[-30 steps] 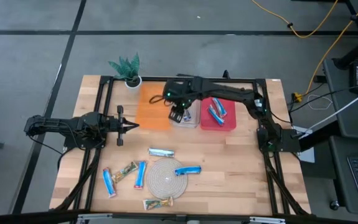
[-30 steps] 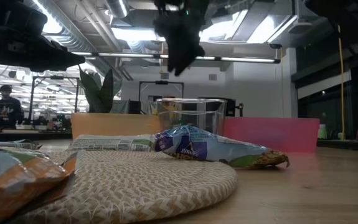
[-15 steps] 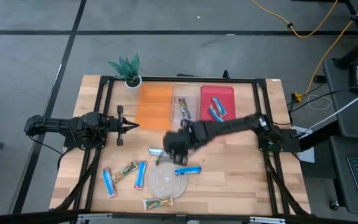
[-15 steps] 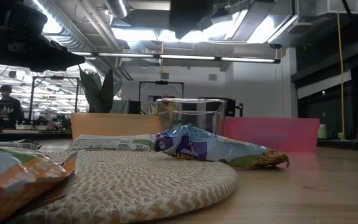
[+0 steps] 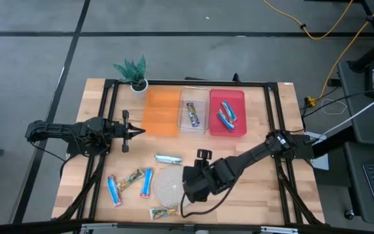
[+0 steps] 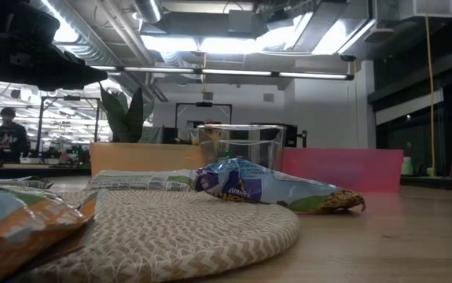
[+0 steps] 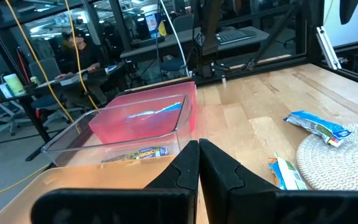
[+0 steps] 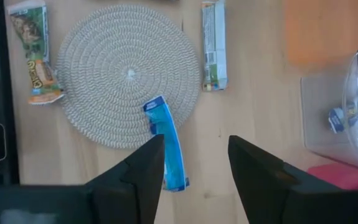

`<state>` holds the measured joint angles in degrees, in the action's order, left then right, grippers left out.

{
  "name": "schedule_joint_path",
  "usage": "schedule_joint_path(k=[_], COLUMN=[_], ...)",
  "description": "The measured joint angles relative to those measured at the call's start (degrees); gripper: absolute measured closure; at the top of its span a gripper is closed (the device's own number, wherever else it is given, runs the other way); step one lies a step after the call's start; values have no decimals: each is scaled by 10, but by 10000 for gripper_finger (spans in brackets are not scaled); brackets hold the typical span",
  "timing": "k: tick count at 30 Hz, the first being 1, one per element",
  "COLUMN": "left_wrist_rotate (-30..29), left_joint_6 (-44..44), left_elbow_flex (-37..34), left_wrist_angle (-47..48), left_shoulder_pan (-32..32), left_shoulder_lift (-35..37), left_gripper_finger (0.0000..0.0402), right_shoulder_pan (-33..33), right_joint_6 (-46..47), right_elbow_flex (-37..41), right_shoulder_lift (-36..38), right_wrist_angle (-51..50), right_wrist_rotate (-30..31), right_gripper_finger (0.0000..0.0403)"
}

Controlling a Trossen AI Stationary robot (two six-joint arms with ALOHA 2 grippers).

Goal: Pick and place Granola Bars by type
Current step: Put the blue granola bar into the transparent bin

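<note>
My right gripper [image 8: 194, 163] is open and hovers over the right edge of the round woven mat [image 8: 129, 74]. A bright blue bar [image 8: 166, 148] lies under the gap between its fingers, half on the mat, half on the table. In the high view the gripper [image 5: 194, 185] hides that bar. A silvery bar [image 5: 168, 158], two blue bars [image 5: 146, 182] [image 5: 113, 190] and two green-and-tan bars [image 5: 131, 180] [image 5: 164, 212] lie flat on the table. My left gripper [image 5: 136, 132] is shut and waits at the table's left side.
Along the far edge stand an orange bin [image 5: 160, 112], a clear bin [image 5: 193, 105] with one bar, and a red bin [image 5: 227, 127] with blue bars [image 5: 226, 112]. A potted plant [image 5: 133, 73] is at the far left corner. People sit in the room beyond the table.
My right arm has swung from above the clear bin toward the table's near edge. It now hangs over the mat and the blue bar on it. The bar lying in the clear bin has come into view. The left arm has kept still.
</note>
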<state>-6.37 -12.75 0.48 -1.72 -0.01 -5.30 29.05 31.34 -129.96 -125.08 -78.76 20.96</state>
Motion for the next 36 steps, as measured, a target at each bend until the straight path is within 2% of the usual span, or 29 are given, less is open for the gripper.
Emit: schedule_joint_path(k=[5, 11, 15, 21, 26, 36], left_wrist_rotate=[0, 0, 0, 0, 0, 0], left_joint_6=[0, 0, 0, 0, 0, 0], left_elbow_flex=[0, 0, 0, 0, 0, 0], left_wrist_angle=[0, 0, 0, 0, 0, 0], left_shoulder_pan=[0, 0, 0, 0, 0, 0], left_shoulder_lift=[0, 0, 0, 0, 0, 0], left_gripper_finger=[398, 398, 398, 398, 398, 398], right_shoulder_pan=[8, 1, -13, -30, -35, -46], right_joint_6=[1, 14, 12, 14, -6, -18], right_elbow_flex=[34, 125, 168, 223, 266, 330], right_shoulder_lift=[0, 0, 0, 0, 0, 0], right_wrist_angle=[2, 28, 46, 70, 141, 224], right_wrist_rotate=[1, -1, -3, -6, -46, -91], right_gripper_finger=[227, 224, 197, 131, 89, 71])
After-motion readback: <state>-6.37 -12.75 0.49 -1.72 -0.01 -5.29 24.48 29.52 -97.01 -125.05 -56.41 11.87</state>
